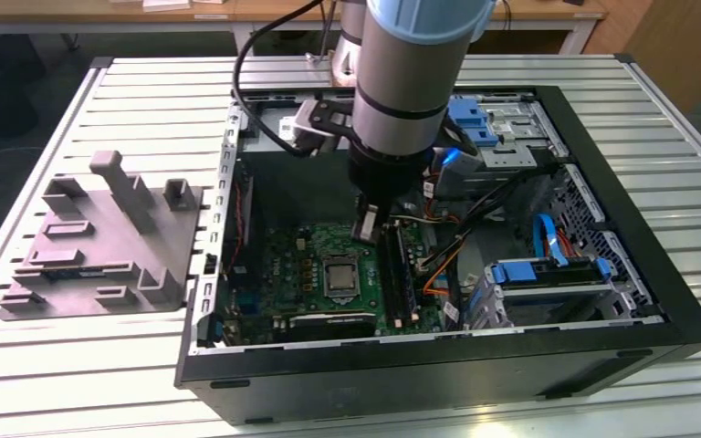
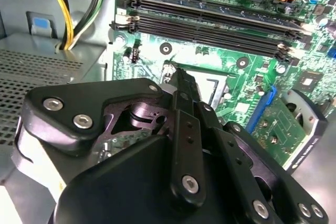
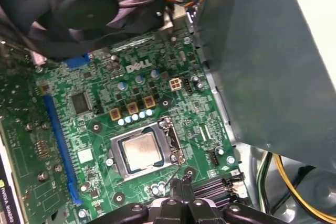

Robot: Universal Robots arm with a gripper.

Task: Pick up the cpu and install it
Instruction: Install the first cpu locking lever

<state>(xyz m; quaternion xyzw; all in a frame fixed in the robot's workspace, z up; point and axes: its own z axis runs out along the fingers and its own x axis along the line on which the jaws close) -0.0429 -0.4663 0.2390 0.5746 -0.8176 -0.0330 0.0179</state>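
Claw (image 1: pixel 372 232) hangs inside case (image 1: pixel 643 301) just beside socket (image 3: pixel 144 152), fingers together w/ nothing between, while cpu (image 3: pixel 143 150) sits flat in socket, so it looks already seated, prob. why claw is off it.

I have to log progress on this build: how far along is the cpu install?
The cpu already lies in the socket on the motherboard, inside the open computer case. The gripper hangs just above the board beside the socket with nothing visible between its fingers. Whether the socket is latched cannot be told.
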